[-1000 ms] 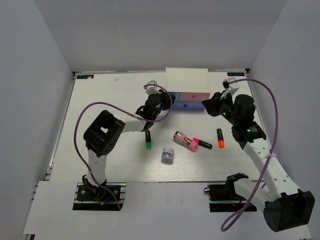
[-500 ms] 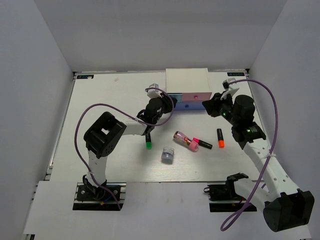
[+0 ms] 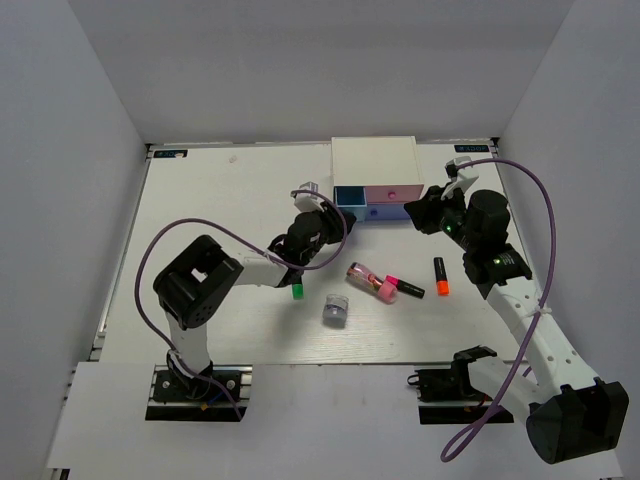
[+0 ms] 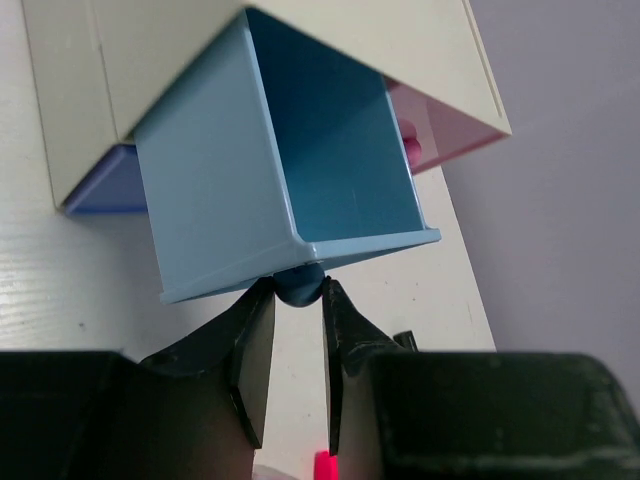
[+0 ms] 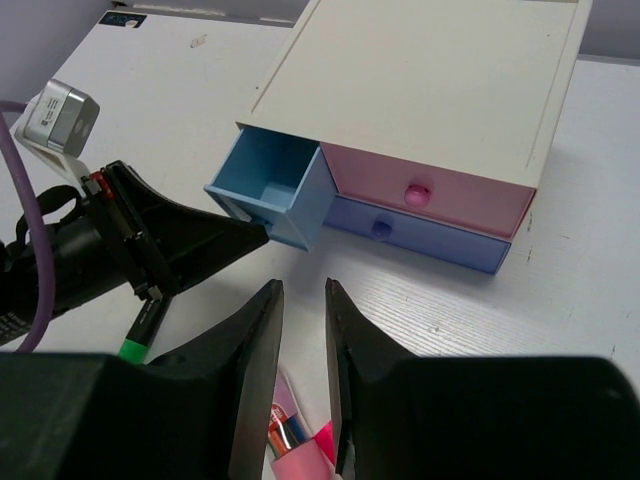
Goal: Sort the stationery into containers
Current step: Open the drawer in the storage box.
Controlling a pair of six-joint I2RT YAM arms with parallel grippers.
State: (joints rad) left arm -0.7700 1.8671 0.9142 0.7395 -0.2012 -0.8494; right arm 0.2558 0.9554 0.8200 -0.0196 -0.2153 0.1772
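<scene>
The white cabinet (image 3: pixel 373 160) stands at the table's back. Its light blue drawer (image 3: pixel 349 195) is pulled out and empty inside (image 4: pixel 330 150). My left gripper (image 4: pixel 298 298) is shut on that drawer's round knob (image 4: pixel 298 285). The pink drawer (image 3: pixel 390 192) and the violet-blue drawer (image 3: pixel 385 211) are closed. My right gripper (image 5: pixel 300 300) hovers in front of the cabinet, jaws slightly apart and empty. On the table lie a green-capped marker (image 3: pixel 296 290), a pink-and-clear tube (image 3: pixel 365 277), a pink-capped marker (image 3: pixel 403 288), an orange-capped marker (image 3: pixel 441 277) and a lavender-grey roll (image 3: pixel 336 310).
The left arm's purple cable (image 3: pixel 160 240) loops over the table's left side. The right arm's cable (image 3: pixel 545 200) arcs near the right wall. White walls close the table in at the back and sides.
My left gripper has drawn back straight toward the front, pulling the light blue drawer out of the cabinet. The right arm and the stationery have not moved.
</scene>
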